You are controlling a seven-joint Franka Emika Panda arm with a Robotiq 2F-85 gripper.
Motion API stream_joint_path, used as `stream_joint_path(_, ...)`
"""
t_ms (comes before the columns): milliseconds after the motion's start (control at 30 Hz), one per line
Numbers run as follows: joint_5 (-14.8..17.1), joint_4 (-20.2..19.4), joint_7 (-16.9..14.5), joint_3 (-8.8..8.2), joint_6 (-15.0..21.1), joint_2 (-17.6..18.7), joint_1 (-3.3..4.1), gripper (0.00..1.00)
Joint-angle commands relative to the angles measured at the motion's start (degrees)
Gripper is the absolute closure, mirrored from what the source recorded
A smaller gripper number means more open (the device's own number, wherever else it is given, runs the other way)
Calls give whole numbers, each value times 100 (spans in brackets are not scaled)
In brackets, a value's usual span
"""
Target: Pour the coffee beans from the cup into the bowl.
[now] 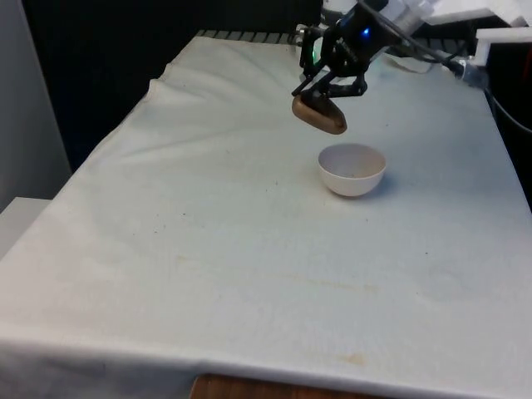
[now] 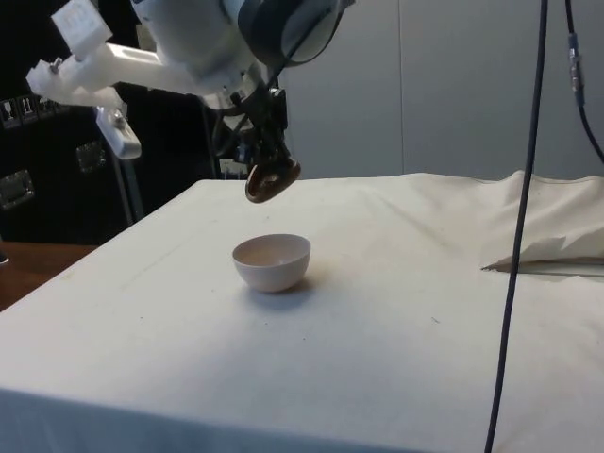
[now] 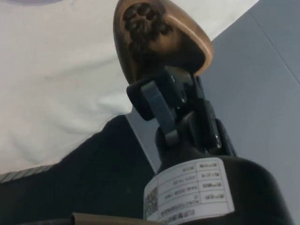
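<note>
One bowl (image 1: 352,169) – above it, tool (image 1: 320,93) grips one tilted cup (image 1: 319,115).

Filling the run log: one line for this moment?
gripper: shut on brown cup | cup: tilted above white bowl | beans: in cup

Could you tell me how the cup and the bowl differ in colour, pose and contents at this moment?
The cup is brown; the bowl is white. The cup is held in the air by the hand, tipped well over on its side, while the bowl stands upright on the white cloth. In the wrist view dark coffee beans sit inside the cup; the bowl's inside looks almost bare. Both are small, round, open vessels.
</note>
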Motion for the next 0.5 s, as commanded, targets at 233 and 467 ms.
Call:
stream_joint_path(233,-246,143,183,223,-493,149,40,100)
stream_joint_path(467,-418,252,281,418,-877,241,46,100)
